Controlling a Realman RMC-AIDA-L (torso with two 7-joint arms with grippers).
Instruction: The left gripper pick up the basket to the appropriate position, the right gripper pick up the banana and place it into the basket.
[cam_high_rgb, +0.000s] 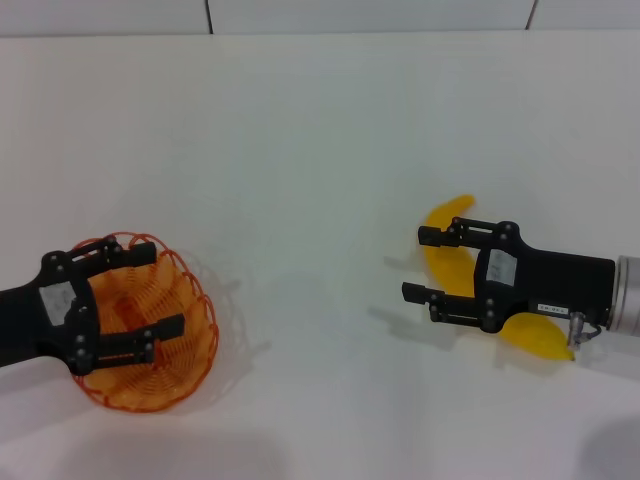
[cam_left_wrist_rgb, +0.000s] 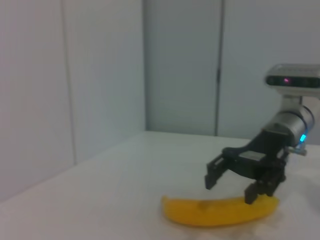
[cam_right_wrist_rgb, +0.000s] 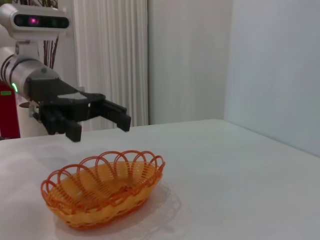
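The orange wire basket (cam_high_rgb: 160, 370) rests on the white table at the near left; it also shows in the right wrist view (cam_right_wrist_rgb: 102, 192). My left gripper (cam_high_rgb: 165, 290) hovers just above it, open and empty, apart from the rim, as the right wrist view (cam_right_wrist_rgb: 100, 129) shows. The yellow banana (cam_high_rgb: 447, 222) lies on the table at the right; it also shows in the left wrist view (cam_left_wrist_rgb: 215, 212). My right gripper (cam_high_rgb: 412, 265) is open over the banana's middle, one finger low by the banana, holding nothing; it also shows in the left wrist view (cam_left_wrist_rgb: 228, 190).
The white table (cam_high_rgb: 320, 150) stretches between basket and banana, with its far edge against a pale wall (cam_high_rgb: 370, 15). A curtain (cam_right_wrist_rgb: 110, 60) hangs behind the table's left side.
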